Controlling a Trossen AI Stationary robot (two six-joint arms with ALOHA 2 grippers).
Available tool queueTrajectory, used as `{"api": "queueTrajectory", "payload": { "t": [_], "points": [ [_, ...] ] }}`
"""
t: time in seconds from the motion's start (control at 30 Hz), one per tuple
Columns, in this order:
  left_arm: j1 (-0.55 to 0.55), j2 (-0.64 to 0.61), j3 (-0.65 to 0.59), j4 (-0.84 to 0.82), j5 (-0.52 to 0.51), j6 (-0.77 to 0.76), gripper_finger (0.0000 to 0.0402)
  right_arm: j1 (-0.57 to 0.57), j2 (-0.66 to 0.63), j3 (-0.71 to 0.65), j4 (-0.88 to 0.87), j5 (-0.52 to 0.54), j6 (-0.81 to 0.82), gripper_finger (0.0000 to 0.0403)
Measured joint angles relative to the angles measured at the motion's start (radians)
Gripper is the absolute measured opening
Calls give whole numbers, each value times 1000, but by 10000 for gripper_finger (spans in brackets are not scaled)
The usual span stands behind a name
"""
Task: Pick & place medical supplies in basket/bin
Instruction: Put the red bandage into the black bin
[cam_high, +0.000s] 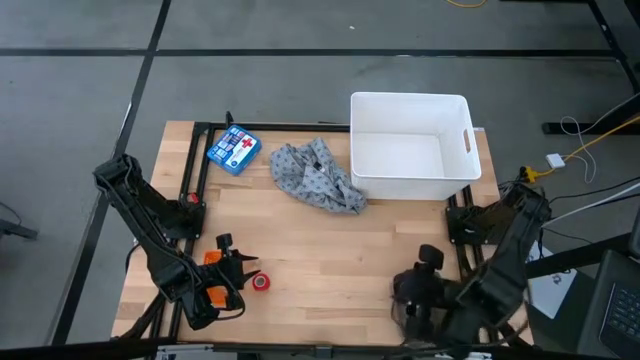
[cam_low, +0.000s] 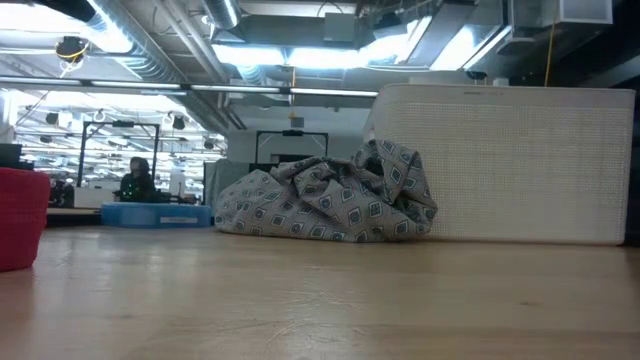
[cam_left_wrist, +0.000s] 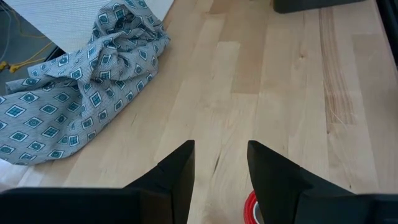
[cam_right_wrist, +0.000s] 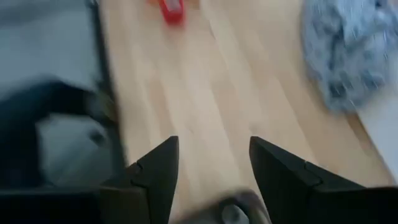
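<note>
The left gripper (cam_high: 243, 272) is held well above the table's near-left corner, fingers parted and empty, the red tape roll (cam_high: 261, 283) lying just beside it. The right gripper (cam_right_wrist: 211, 180) – likewise open, nothing held – is folded back at the near-right edge. The grey patterned cloth (cam_high: 318, 177) is seen crumpled against the white bin (cam_high: 410, 147).

1. The red tape roll (cam_left_wrist: 250, 208) is mostly hidden behind the left gripper's finger (cam_left_wrist: 280, 186) in its wrist view.
2. Beside the bin (cam_high: 410, 145), the grey cloth (cam_right_wrist: 339, 53) looks blurred in the right wrist view.
3. The low view's edge crops that roll.
</note>
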Motion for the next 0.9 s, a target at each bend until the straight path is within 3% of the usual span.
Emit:
{"api": "queueTrajectory", "payload": {
  "t": [0.07, 0.17, 0.27, 0.4, 0.57, 0.73, 0.8, 0.9],
  "points": [
    [0, 0, 0, 0, 0, -1, 143, 19, -1, 31, 61, 66, -62, 197],
    [0, 0, 0, 0, 0, 0, 143, 64, 1, 28, 187, 225, -321, 199],
    [0, 0, 0, 0, 0, 0, 143, 100, 1, 4, 255, 338, -449, 199],
    [0, 0, 0, 0, 0, 3, 143, 154, 0, -57, 288, 435, -400, 197],
    [0, 0, 0, 0, 3, 10, 143, 195, -6, -202, 508, 411, -376, 197],
    [0, 0, 0, 2, 1, 3, 143, 192, -33, -368, 963, 275, -629, 195],
    [0, 0, 0, 4, 1, -9, 143, 174, -47, -445, 1224, 124, -823, 194],
    [0, 0, 0, 4, 1, -23, 143, 127, -81, -557, 1554, -222, -1076, 194]
  ]
}}
